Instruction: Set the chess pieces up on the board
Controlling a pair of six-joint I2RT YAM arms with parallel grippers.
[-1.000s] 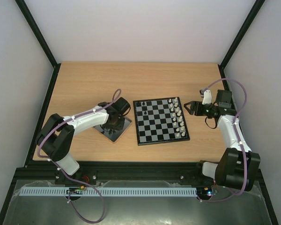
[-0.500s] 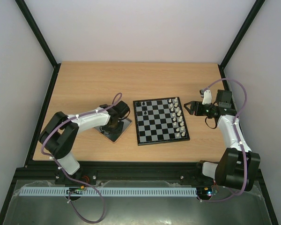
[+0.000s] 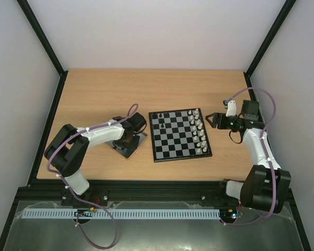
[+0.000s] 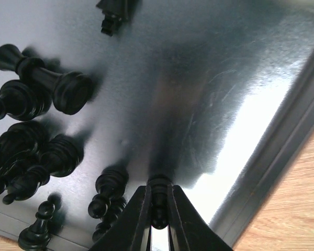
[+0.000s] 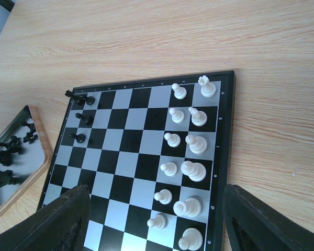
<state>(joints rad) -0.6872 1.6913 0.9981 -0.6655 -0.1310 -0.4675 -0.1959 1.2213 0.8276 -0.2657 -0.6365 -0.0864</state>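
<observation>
The left gripper (image 4: 158, 217) was pinched shut on a black piece (image 4: 158, 194) at the grey tray (image 4: 220, 94), where more black pieces (image 4: 39, 125) lay heaped on their sides. The right gripper (image 3: 211, 120) hung wide open and empty beside the board (image 5: 126, 157). The board held white pieces (image 5: 191, 142) in two rows along one edge and a few black chessmen (image 5: 82, 119) at the opposite edge.

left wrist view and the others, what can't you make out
Left wrist: the kind of black piece in the left gripper; jaws and bottom edge hide most of it.
Top external: what lies in the tray, under the left arm; chessmen on the board, too small to name.
Right wrist: the board's near squares, behind the right gripper and past the bottom edge.
</observation>
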